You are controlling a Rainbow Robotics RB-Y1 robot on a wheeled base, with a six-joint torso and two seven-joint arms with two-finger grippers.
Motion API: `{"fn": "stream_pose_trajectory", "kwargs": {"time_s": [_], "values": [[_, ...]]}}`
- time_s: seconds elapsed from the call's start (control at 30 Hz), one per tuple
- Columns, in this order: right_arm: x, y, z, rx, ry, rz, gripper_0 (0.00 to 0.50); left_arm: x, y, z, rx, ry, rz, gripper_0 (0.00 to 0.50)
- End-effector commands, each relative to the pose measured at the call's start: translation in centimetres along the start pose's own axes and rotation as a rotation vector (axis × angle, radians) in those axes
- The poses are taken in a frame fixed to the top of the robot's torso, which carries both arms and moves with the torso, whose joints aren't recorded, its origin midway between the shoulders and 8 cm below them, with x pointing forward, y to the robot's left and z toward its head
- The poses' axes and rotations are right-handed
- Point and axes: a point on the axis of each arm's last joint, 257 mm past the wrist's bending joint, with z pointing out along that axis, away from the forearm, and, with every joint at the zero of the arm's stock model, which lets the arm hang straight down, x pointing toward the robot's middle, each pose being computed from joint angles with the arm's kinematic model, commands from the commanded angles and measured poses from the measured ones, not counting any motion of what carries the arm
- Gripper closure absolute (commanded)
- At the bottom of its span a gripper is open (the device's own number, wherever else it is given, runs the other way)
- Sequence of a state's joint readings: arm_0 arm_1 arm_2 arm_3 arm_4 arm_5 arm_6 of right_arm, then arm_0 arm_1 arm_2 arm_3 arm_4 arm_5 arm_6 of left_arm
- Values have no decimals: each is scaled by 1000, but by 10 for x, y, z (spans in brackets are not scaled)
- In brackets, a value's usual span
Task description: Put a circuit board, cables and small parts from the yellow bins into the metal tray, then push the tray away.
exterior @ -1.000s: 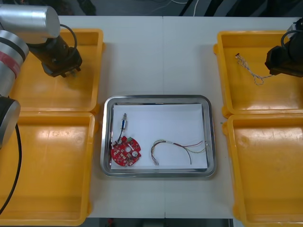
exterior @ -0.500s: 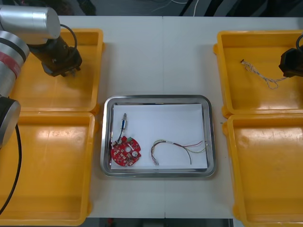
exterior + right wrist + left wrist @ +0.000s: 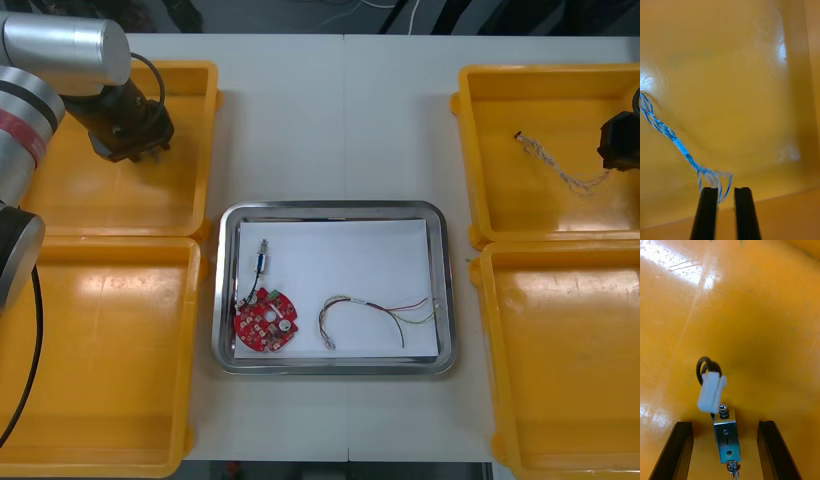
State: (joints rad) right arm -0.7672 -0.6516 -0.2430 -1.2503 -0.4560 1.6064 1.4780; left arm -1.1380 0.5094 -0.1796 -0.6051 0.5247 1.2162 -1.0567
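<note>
Left arm (image 3: 60,60): silver and black; comes in at the table's (image 3: 330,120) far left corner and bends down over the far left yellow bin (image 3: 100,205).
Left gripper (image 3: 135,148): low over that bin's floor, pointing down. In the left wrist view its fingers (image 3: 679,450) are spread wide.
Small metal part (image 3: 727,438): lies on the bin floor between the spread fingers, clear of both. A coiled black cable (image 3: 703,365) with a white connector (image 3: 711,392) sits at its outer end.
Near left yellow bin (image 3: 100,350): beside the tray, part of the left arm and its black cable over its left side.
Metal tray (image 3: 225,290): mid-table between the bins, white inside.
Circuit board (image 3: 265,322): round, red; flat in the tray's near left corner.
Second small metal part (image 3: 262,260): in the tray just beyond the board, with a thin black lead running toward the board.
Red and yellow cable (image 3: 375,312): curved across the tray's near right part, apart from the board.
Twisted blue and white cable (image 3: 560,168): in the far right yellow bin (image 3: 520,215), stretched from mid-bin to the right gripper.
Right gripper (image 3: 620,148): at the far right bin's outer side. In the right wrist view the fingers (image 3: 707,213) are nearly together, with the cable's frayed end loose at their tips.
Near right yellow bin (image 3: 570,370): beside the tray.
</note>
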Motion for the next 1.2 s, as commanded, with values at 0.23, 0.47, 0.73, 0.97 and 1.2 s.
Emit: {"fn": "stream_pose_trajectory", "kwargs": {"time_s": [0.23, 0.47, 0.73, 0.97, 1.2], "values": [[-20, -20, -22, 24, -65, -13, 0, -6, -16, -5, 3, -33, 128, 224], [-22, -20, -24, 15, -69, -27, 0, -5, -15, -4, 0, -30, 138, 500], [-20, -17, -26, 10, -55, -51, 0, -5, -13, -6, 1, -21, 138, 500], [-25, 6, -29, 0, -52, -105, 0, -9, -9, -32, -5, 8, 163, 500], [-24, 30, -23, 8, -35, -184, 0, -9, -3, -68, -29, 50, 200, 500]]}}
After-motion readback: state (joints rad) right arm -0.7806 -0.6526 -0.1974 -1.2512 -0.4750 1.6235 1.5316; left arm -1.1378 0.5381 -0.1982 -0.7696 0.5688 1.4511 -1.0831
